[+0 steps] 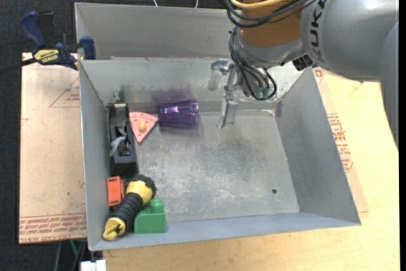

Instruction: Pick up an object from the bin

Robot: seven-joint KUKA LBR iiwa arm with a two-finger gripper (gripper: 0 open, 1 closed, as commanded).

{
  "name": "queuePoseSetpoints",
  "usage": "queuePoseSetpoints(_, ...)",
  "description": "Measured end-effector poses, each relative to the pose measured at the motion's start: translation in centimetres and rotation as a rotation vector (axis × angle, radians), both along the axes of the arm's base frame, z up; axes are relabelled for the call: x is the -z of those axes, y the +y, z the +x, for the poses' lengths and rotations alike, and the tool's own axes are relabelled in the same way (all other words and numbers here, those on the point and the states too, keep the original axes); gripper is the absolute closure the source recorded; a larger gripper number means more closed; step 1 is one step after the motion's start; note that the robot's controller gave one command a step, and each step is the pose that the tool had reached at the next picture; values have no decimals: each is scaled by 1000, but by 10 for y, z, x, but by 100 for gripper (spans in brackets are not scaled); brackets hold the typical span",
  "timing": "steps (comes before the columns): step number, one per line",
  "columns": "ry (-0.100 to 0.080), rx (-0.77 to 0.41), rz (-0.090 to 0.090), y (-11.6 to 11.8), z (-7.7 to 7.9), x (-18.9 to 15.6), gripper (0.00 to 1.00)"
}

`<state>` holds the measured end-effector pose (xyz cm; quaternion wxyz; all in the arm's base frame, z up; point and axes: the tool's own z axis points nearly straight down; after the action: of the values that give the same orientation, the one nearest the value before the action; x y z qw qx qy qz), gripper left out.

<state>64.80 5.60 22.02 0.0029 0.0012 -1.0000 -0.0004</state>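
Camera view, upper centre: your end effector (224, 112) hangs over bare bin (254, 162) floor; apart or together, you can't tell. Just left of it a purple cup (177, 116) lies on its side, a pink triangle (142, 124) further left.

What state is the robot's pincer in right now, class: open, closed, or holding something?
Pincer: cannot be told whether open or closed. It hangs just right of the purple cup, which lies on its side.
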Motion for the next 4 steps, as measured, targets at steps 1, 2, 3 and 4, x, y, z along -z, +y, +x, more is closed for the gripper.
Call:
queuePoseSetpoints(1, -8, 1, 1, 0, 1, -5, 0)
queuePoseSetpoints(2, -13, -63, 2, 44, 6, 92, 0)
queuePoseSetpoints(3, -18, -44, 2, 65, 7, 103, 0)
queuePoseSetpoints(4, -17, 13, 4, 61, -5, 115, 0)
